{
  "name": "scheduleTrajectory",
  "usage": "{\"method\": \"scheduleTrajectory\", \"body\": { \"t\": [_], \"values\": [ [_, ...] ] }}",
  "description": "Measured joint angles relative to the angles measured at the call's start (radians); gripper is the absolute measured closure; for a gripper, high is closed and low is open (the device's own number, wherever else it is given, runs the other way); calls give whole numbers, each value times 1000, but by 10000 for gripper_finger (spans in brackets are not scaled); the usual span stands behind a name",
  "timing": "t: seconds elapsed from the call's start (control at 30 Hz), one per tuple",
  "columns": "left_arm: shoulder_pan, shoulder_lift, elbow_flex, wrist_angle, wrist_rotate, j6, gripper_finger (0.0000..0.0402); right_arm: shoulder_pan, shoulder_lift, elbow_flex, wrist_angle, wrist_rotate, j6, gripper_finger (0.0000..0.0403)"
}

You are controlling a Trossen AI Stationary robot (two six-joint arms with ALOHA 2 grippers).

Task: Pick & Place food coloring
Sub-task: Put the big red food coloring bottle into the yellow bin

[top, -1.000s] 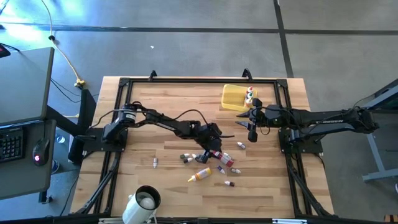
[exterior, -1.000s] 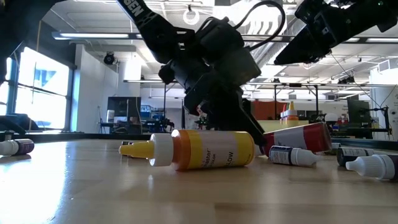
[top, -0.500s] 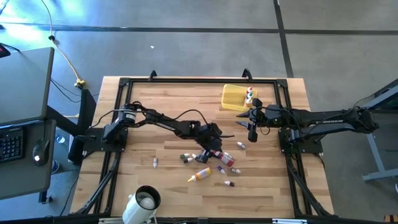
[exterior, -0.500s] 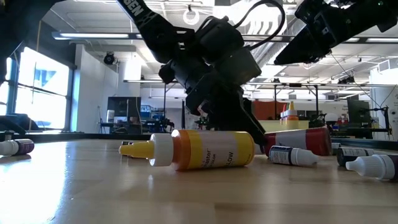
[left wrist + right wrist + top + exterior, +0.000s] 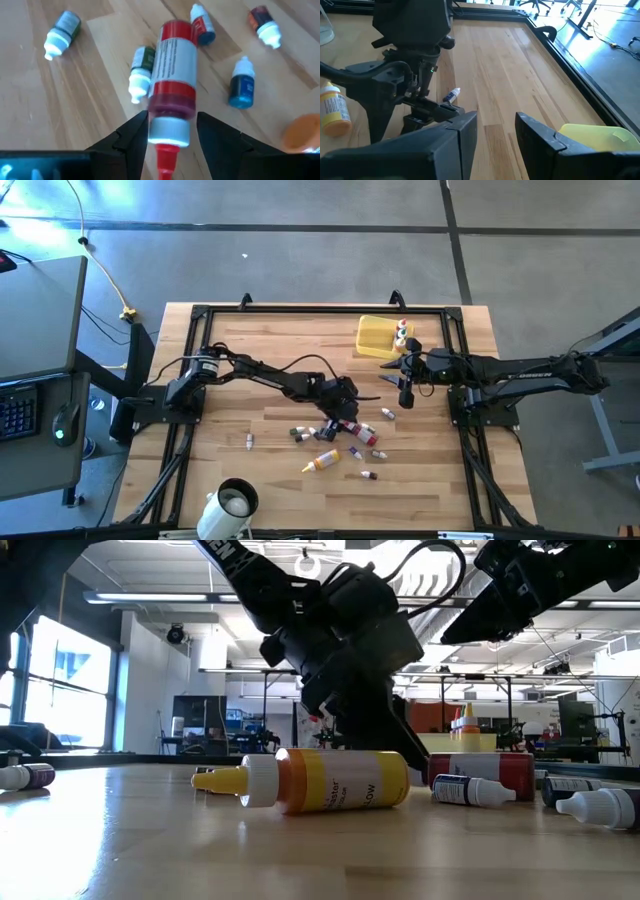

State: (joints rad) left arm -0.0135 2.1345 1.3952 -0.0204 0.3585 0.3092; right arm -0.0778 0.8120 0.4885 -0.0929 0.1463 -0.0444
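Our left gripper (image 5: 169,134) clamps the white collar of the red food coloring bottle (image 5: 173,65) mid-table, its long axis running straight out from the wrist, nozzle toward the camera. Our right gripper (image 5: 495,127) hangs empty, fingers parted, by the yellow tray (image 5: 376,337). From low, a yellow bottle (image 5: 320,780) hides part of the red one.

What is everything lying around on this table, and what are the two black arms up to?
Red bottle: one, large, white label, held by its white cap end in the left gripper, table centre.
Yellow bottle: one, large, lying on its side near the front.
Small bottles: roughly ten, white-capped, mixed dark colours, scattered on the wood around the centre.
Yellow tray: one, translucent, back right, with a few bottles standing in it.
White mug: one, front edge.
Table: one, light wood, black frame.
Left gripper: closed on the red bottle.
Right gripper: empty, fingers apart, hovering beside the tray.
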Motion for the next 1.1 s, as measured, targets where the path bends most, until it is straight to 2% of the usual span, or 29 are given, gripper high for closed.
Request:
{"method": "scheduleTrajectory", "body": {
  "t": [0.73,1.1],
  "values": [
    [0,6,2,25,-10,35,240,0,0,0,0,0,0,276],
    [0,6,3,38,-15,61,327,0,0,0,0,0,2,276]
  ]
}}
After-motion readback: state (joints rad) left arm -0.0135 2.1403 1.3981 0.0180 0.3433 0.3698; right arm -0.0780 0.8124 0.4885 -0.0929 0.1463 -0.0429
